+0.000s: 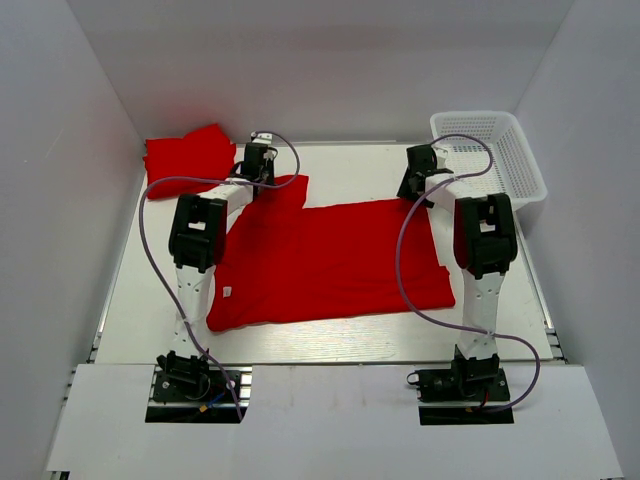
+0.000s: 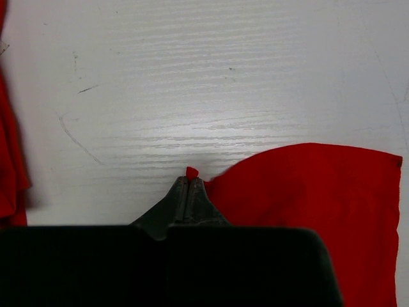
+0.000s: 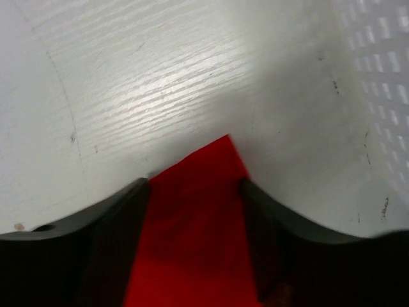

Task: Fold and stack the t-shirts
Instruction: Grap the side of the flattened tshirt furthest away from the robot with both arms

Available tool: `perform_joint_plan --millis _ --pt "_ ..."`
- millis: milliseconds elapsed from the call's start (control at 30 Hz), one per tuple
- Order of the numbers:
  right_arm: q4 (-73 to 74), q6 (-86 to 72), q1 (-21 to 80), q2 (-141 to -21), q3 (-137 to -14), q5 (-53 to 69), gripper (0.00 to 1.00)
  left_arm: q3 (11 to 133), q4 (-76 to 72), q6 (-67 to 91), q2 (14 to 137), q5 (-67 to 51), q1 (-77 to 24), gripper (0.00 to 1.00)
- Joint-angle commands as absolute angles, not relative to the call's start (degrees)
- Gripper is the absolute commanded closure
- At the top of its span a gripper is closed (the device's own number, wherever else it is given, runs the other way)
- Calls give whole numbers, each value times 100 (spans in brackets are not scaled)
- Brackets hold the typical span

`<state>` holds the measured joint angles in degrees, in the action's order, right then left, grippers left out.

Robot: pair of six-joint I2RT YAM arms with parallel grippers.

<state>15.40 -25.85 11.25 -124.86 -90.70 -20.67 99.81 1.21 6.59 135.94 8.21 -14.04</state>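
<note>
A bright red t-shirt [image 1: 330, 260] lies spread flat across the middle of the white table. My left gripper [image 1: 262, 165] is at its far left sleeve and shut on the t-shirt; in the left wrist view a tiny tuft of red cloth pokes out past the closed left gripper [image 2: 190, 179], with the sleeve [image 2: 313, 204] lying to the right. My right gripper [image 1: 413, 187] is at the far right corner. In the right wrist view the right gripper [image 3: 195, 185] stands open, and a pointed corner of the t-shirt [image 3: 192, 243] lies between its fingers.
A second red t-shirt [image 1: 185, 155] lies folded at the back left; its edge [image 2: 9, 166] shows in the left wrist view. A white mesh basket [image 1: 520, 160] stands at the back right, close beside the right gripper, and its wall [image 3: 377, 64] shows in the right wrist view.
</note>
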Motion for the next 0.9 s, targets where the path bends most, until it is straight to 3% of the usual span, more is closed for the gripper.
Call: perform_joint_plan --millis 0,67,100,200,300,500,867 --pt "1837 -2874 1020 -12814 -9193 -2206 40 9809 220 712 13087 721 -1424 100" --pt "1863 -2900 1028 -12780 -9185 -2285 54 9809 168 712 13034 721 -1424 100" --pt "1855 -2944 1020 -12779 -9150 -2294 70 9756 167 712 12982 660 -1424 100" --pt "1846 -2944 1028 -12753 -9105 -2294 90 9651 27 712 12921 510 -1371 100" --pt "1854 -2927 1011 -12683 -9079 -2329 100 9545 -114 712 12806 379 -1371 100" --pt "1706 -2769 1028 -12428 -8842 -2259 100 9071 -570 712 12279 194 -1371 100" --pt "79 -1618 1195 -11084 -7384 -1344 100 7841 -1055 467 11031 -141 -1371 100"
